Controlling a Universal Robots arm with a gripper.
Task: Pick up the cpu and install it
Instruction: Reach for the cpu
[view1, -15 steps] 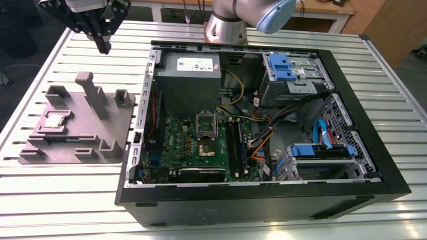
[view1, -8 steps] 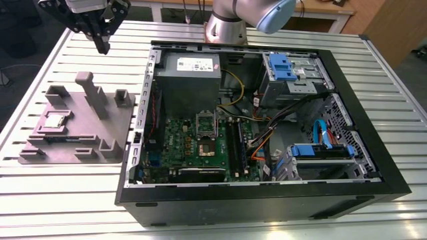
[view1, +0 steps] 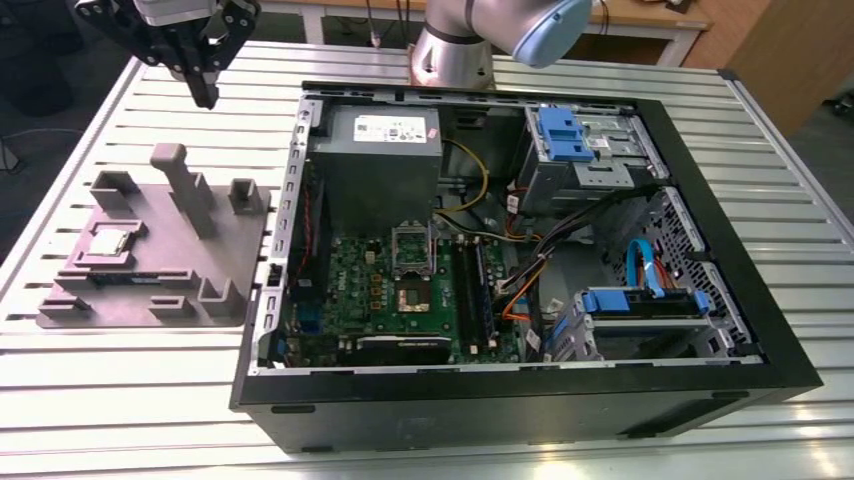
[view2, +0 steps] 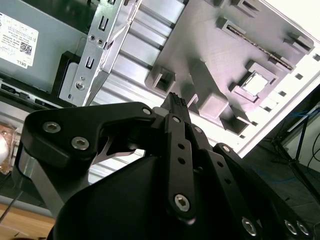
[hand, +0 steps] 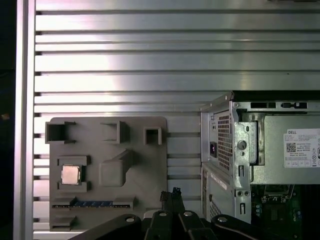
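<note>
while the cpu (view1: 110, 243) sits in the grey tray (view1: 230, 252), the fingers (view2: 176, 106) are clenched together, holding nothing.

Silver arm, black claw.
The arm (view1: 451, 55) is a silver-grey tube with a pale blue cap (view1: 553, 28) on its joint. Its gripper (view1: 204, 95) is matte black: angular link plates pinned with round silver screws (view2: 182, 201), narrowing to slim fingers (view2: 176, 125) with ribbed tips. In the second wrist view a bare grey metal bracket (view2: 30, 170) shows beside the black housing.
</note>
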